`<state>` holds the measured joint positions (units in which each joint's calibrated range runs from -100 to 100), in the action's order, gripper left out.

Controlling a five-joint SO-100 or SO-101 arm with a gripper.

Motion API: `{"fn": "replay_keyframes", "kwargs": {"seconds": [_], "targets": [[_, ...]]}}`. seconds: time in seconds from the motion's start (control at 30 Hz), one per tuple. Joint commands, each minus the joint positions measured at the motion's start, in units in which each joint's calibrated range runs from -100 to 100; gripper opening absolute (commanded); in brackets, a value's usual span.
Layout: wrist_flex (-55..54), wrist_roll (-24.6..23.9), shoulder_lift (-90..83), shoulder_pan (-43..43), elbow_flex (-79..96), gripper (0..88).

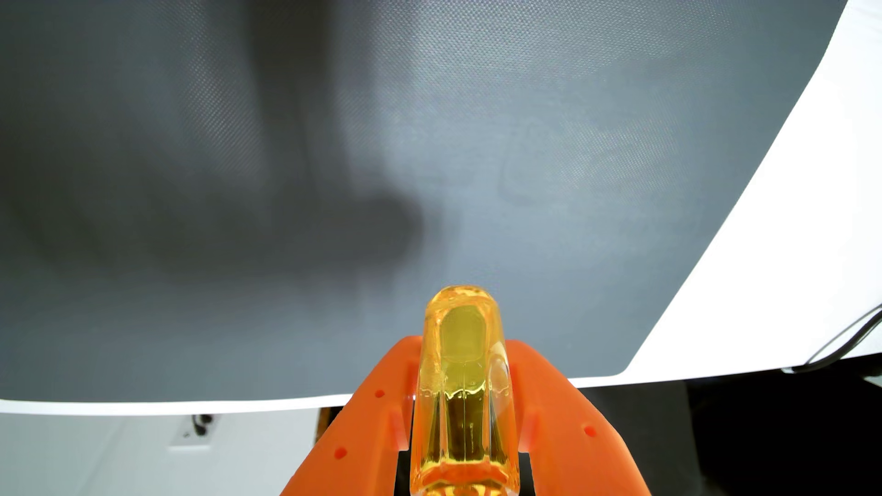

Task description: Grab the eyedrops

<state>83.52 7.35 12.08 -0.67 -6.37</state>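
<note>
Wrist view: the orange gripper has its jaws clamped on the eyedrops bottle (translucent yellow, rounded end protruding forward). The bottle is held above the grey mat on the white table.

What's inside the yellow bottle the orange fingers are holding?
The yellow bottle is see-through, with clear yellow liquid and tiny bubbles inside. Its sides, where the orange fingers press, and its lower end are hidden.

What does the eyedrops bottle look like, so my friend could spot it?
In the wrist view, a grey mat covers the white table. At its near edge, the orange gripper clamps the eyedrops bottle. It is see-through yellow with a rounded end.
</note>
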Motion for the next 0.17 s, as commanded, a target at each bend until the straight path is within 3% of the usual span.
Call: {"fn": "replay_keyframes", "kwargs": {"seconds": [0.0, 0.13], "targets": [[-0.57, -0.15, -3.12, 0.18, -2.59, 0.6], [-0.57, -0.15, -2.78, 0.18, -2.59, 0.6]]}}
